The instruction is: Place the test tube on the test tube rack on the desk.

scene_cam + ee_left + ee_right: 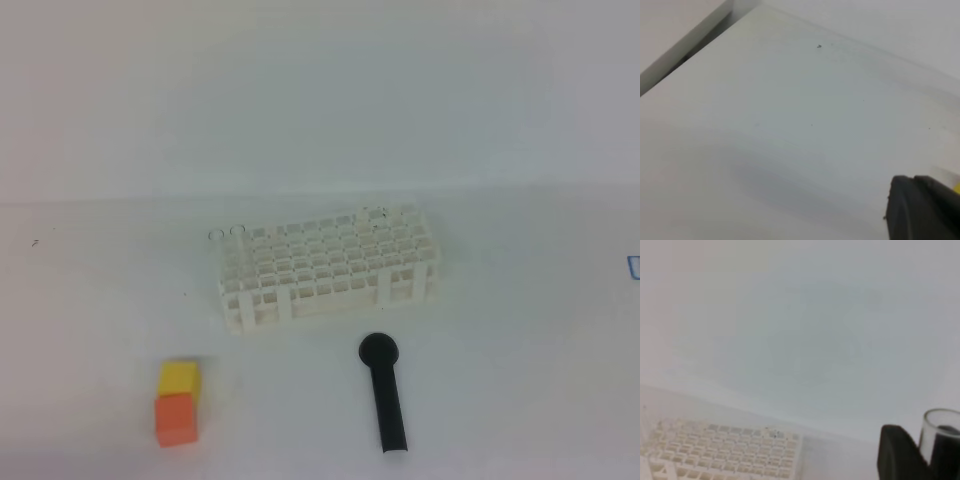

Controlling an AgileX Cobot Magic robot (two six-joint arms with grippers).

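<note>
Worktop (100, 300): plain white surface carrying everything in the overhead view.
Rack (325, 265): white plastic grid of small square holes with open sides, standing near the middle of the worktop; also seen low and to the left in the right wrist view (725, 452).
Test tube (941, 440): clear glass, rimmed open end up, upright at the lower right edge of the right wrist view, pressed against the dark finger of the right hand; raised off the worktop, to the right of the rack and apart from it.
Right hand (920, 452): one dark finger (897, 455) shows at the frame's bottom edge, pinching the test tube just beside it; not visible from overhead.
Left hand (922, 210): dark fingers at the lower right corner of its own view, pressed together with nothing between them, over bare worktop.
Black cylinder (386, 400): round head toward the rack, lying in front of it.
Yellow block (180, 377): left front of the worktop.
Orange block (175, 419): touching the yellow block, nearer the front edge.
</note>
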